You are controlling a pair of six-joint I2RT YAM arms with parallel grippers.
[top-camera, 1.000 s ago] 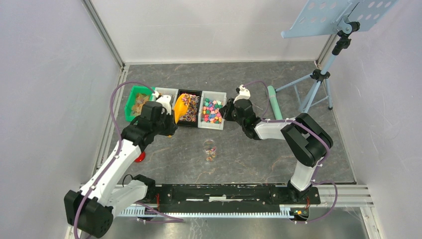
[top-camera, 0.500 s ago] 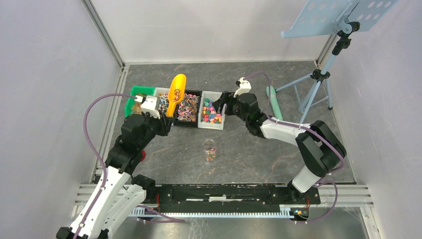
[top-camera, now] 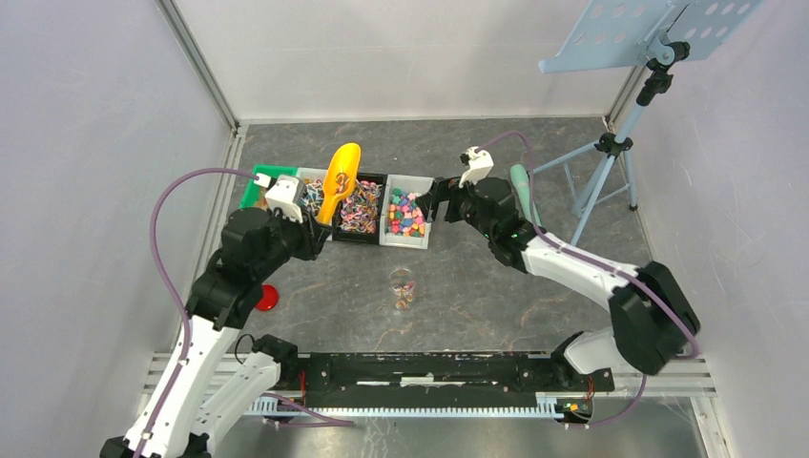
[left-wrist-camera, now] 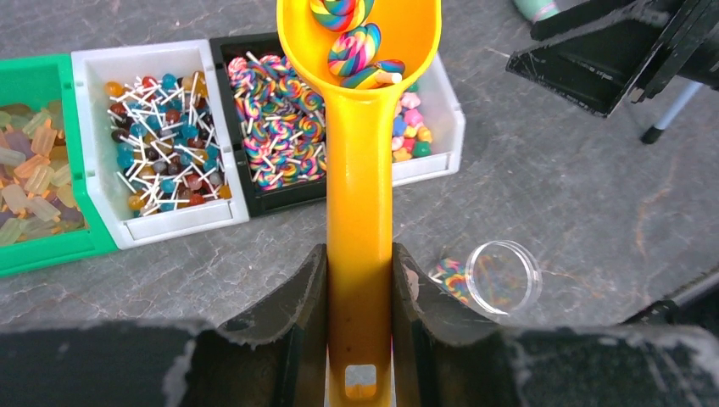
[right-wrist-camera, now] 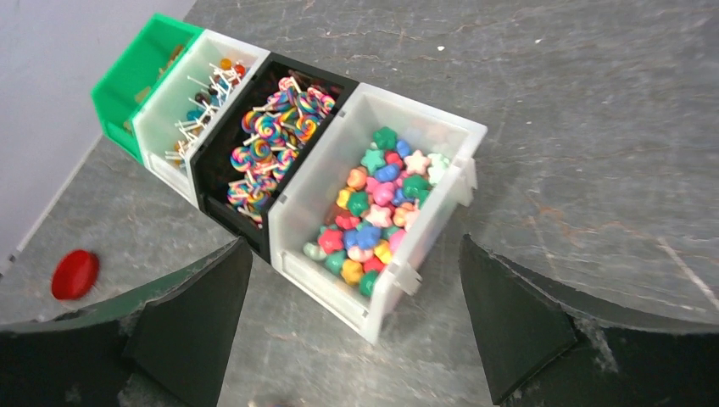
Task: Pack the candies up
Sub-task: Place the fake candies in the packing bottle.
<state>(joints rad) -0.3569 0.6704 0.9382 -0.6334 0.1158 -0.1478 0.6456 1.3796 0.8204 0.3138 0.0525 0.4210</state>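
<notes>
My left gripper point(left-wrist-camera: 359, 263) is shut on the handle of the orange scoop point(left-wrist-camera: 359, 170), which is held over the row of bins point(top-camera: 339, 176). Its bowl carries rainbow swirl lollipops point(left-wrist-camera: 354, 42). The candies fill four bins: gummies in the green one point(left-wrist-camera: 34, 170), ball lollipops point(left-wrist-camera: 157, 136), swirl lollipops in the black bin point(right-wrist-camera: 271, 144), and star and flower sweets point(right-wrist-camera: 377, 203) in the white bin point(right-wrist-camera: 326, 284). My right gripper point(right-wrist-camera: 353, 246) stands wide open above that white bin's right edge, holding nothing. A clear jar point(top-camera: 402, 286) with a few sweets stands in front of the bins.
A red round lid point(top-camera: 268, 299) lies on the table left of the jar. A pale green roll point(top-camera: 524, 196) and a music stand's tripod point(top-camera: 611, 157) stand at the back right. The table is dark grey stone, walled on three sides.
The left arm lifted the scoop out of the black bin with lollipops in it. The right gripper opened wide and drew back from the white bin.
</notes>
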